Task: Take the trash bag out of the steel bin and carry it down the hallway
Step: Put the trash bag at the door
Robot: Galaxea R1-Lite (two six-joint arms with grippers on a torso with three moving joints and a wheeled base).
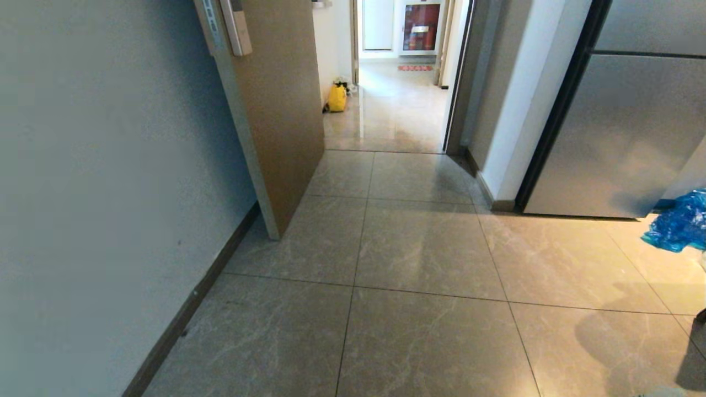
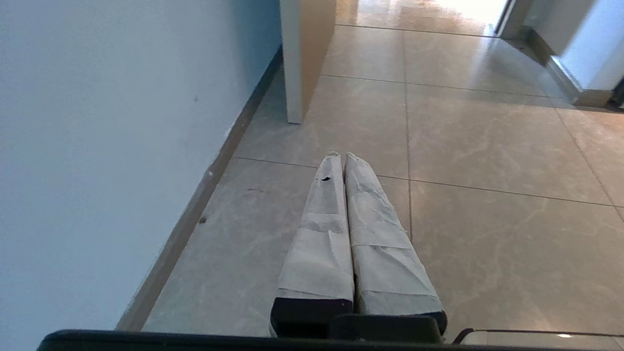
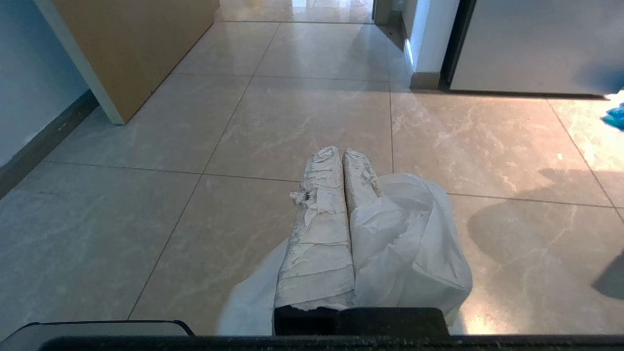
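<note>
In the right wrist view my right gripper (image 3: 341, 152) is shut on the trash bag (image 3: 414, 243), a thin crinkly white plastic bag that drapes over one taped finger and hangs below both. My left gripper (image 2: 340, 156) shows in the left wrist view, shut with nothing between its taped fingers, low above the floor tiles near the left wall. Neither gripper appears in the head view. The steel bin is out of view. The hallway (image 1: 394, 118) opens straight ahead through the doorway, with glossy tiles running away from me.
An open brown door (image 1: 276, 110) stands left of the doorway against the wall (image 1: 110, 165). A steel fridge front (image 1: 623, 127) is at the right, with a blue plastic bag (image 1: 678, 223) beside it. A yellow bag (image 1: 337, 98) sits far down the hallway.
</note>
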